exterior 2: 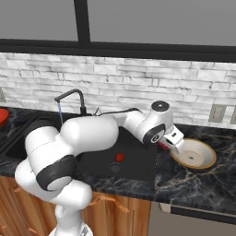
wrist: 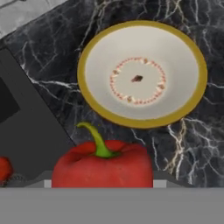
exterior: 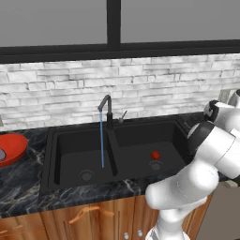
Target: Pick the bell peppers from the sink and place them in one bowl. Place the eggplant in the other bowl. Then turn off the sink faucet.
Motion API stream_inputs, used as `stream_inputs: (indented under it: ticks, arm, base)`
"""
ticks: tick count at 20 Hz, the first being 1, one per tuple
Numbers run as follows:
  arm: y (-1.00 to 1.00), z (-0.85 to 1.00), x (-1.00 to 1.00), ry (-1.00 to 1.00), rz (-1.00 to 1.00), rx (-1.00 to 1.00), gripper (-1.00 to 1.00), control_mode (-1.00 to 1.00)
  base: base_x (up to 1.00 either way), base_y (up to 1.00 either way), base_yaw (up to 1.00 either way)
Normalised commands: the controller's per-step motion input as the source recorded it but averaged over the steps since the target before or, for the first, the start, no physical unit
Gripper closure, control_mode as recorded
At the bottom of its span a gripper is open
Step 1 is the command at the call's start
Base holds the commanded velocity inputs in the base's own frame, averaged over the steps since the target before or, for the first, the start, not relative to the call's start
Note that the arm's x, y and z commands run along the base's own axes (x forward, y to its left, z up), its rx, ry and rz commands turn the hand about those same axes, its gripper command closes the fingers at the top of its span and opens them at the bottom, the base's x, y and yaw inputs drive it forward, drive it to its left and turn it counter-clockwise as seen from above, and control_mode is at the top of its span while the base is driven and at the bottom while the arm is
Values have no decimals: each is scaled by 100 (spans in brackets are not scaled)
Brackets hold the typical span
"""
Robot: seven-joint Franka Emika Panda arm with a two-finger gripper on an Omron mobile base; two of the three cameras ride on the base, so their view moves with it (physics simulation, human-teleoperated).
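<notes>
My gripper is shut on a red bell pepper with a green stem, just left of the tan bowl. The hand view looks over this pepper at the bowl's cream inside, which holds nothing. A second bell pepper lies in the right basin of the black sink beside the drain. Water runs from the black faucet into the left basin. The red bowl stands on the counter left of the sink, with a pale grey bit of the eggplant showing in it at the picture's edge.
A white brick wall and a dark window frame back the black marble counter. Wall sockets sit behind the tan bowl. Wooden cabinet doors run below the counter's front edge.
</notes>
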Motion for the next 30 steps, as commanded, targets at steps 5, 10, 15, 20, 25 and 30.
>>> stream_inputs:
  ticks: [5,10,15,20,25,30]
  arm:
    - [-36,-11,28,2,-8,1,100,-100]
    - [-35,-20,42,9,-7,1,100,-100]
    - [-48,-17,29,9,-5,10,100,-100]
    - [-52,-7,21,10,-5,13,100,-100]
    - [-34,-25,19,12,-2,7,100,-100]
    - [-11,-36,14,8,-1,1,100,-100]
  base:
    - [0,0,0]
    - [0,0,0]
    - [0,0,0]
    - [0,0,0]
    - [0,0,0]
    - [0,0,0]
